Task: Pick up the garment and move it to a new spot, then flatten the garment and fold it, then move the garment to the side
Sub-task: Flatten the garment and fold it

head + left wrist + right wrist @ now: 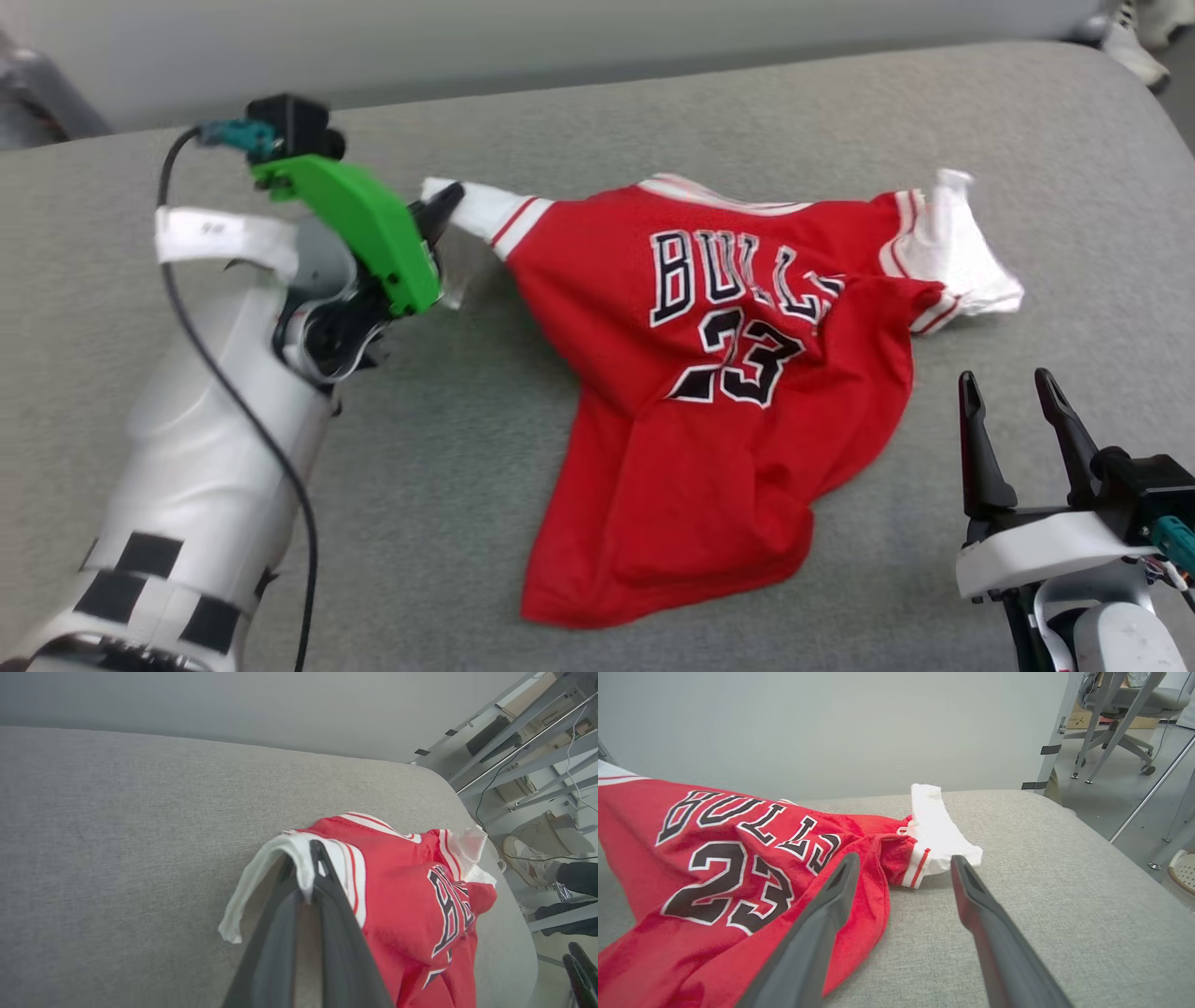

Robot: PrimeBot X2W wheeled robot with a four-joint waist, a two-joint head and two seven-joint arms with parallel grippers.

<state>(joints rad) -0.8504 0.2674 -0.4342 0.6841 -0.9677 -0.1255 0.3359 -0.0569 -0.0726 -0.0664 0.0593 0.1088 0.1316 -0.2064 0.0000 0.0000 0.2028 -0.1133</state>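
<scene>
Left claw (446, 207) clamps a sleeve (485, 211) of the jersey (709, 439).
We should lift slowly; right claw (1006, 378), spread apart, is clear of the other sleeve (962, 271).

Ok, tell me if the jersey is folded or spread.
Spread but rumpled: the jersey lies front up, wrinkled, one white sleeve pinched by the left end effector.

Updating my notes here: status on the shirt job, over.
Left hand shut on shirt's white sleeve. Right hand open, empty, beside shirt. Shirt crumpled on grey cushion, not yet flattened. Shoe beyond far edge, not blocking.
</scene>
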